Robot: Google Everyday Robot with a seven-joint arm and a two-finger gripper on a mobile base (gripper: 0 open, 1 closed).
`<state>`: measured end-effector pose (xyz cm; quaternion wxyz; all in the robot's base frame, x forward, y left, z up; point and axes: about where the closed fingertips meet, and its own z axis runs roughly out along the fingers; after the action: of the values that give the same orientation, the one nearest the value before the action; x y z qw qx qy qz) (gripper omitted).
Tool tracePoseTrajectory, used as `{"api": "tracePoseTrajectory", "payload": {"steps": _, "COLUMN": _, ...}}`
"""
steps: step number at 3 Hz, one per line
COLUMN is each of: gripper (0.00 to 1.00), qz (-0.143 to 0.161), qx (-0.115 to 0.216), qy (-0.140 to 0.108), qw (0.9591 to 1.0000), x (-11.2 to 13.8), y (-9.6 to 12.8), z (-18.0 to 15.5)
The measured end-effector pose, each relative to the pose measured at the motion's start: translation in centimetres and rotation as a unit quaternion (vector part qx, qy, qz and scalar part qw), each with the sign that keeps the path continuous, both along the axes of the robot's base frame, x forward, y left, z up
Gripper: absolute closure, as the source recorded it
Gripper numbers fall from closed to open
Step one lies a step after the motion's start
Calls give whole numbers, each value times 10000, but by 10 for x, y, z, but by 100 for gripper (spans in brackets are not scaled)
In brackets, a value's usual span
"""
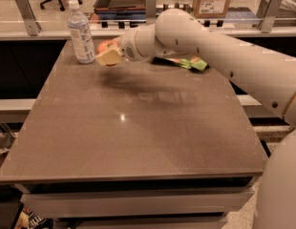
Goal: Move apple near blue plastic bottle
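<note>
From my end, the near half of the surface [138,142] shows only glare and brown top. The work is all at the far left corner. The white arm [219,51] reaches in from the right and crosses toward that corner.

At its tip the pincer [108,57] is closed around the apple [104,45]. I can see a pale finger [110,57] on the camera side and a patch of red-orange skin showing above it. The soft shadow on the surface below suggests the apple is carried a little above the top, though I cannot be sure of the gap.

Just to the left stands the blue plastic bottle [80,34], upright with its cap on. It is very near the apple but apparently not touching it. A green snack bag [190,63] lies partly hidden behind the arm, well apart from both.

I judge the carry to be about finished and the placing step to be next. That calls for a straight, gentle descent until the apple rests on the surface. Then I should spread the fingers and withdraw to the right. Drifting left could tip the bottle, and a round apple may roll on release.
</note>
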<state>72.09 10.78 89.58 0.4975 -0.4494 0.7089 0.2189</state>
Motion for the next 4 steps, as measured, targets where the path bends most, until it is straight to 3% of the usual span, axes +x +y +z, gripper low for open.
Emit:
{"api": "tracePoseTrajectory", "payload": {"steps": 1, "gripper": 100, "qz": -253, "qx": -77, "qy": 43, "qw": 9996, "x": 19, "y": 14, "z": -24}}
{"api": "tracePoseTrajectory", "payload": {"steps": 3, "gripper": 100, "qz": -506, "qx": -268, "qy": 321, "qw": 9978, "x": 28, "y": 22, "z": -54}}
{"api": "tracePoseTrajectory", "payload": {"steps": 4, "gripper": 82, "qz": -505, "qx": -269, "qy": 321, "qw": 9978, "x": 28, "y": 22, "z": -52}}
